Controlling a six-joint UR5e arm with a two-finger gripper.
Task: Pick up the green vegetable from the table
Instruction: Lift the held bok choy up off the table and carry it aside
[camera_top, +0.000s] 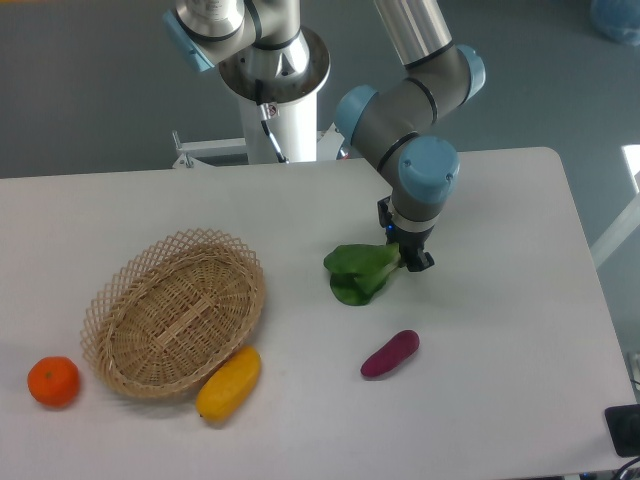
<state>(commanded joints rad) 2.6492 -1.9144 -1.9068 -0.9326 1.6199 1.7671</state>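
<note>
The arm is reaching down over the middle-right of the white bench (500, 300), with its gripper (408, 256) pointing downward at the stalk end of the green vegetable (360, 272). The black fingers (418, 262) are clenching the vegetable's right end, where the stalk disappears between them, while the dark green leaves are drooping out to the left and slightly downward. Whether the leaves are touching the bench or hanging just above it cannot be told from this view. A purple eggplant-like piece (390, 353) is lying on the bench below and a little right of the vegetable, apart from it and slanting up to the right. A woven wicker basket (175, 311) is sitting on the left half of the bench, well apart from the vegetable. A yellow fruit (229, 383) is lying just beside the basket's lower right rim, and an orange (53, 381) is resting near the basket's lower left side. The arm's white base column (275, 90) is standing behind the bench's far edge.
</note>
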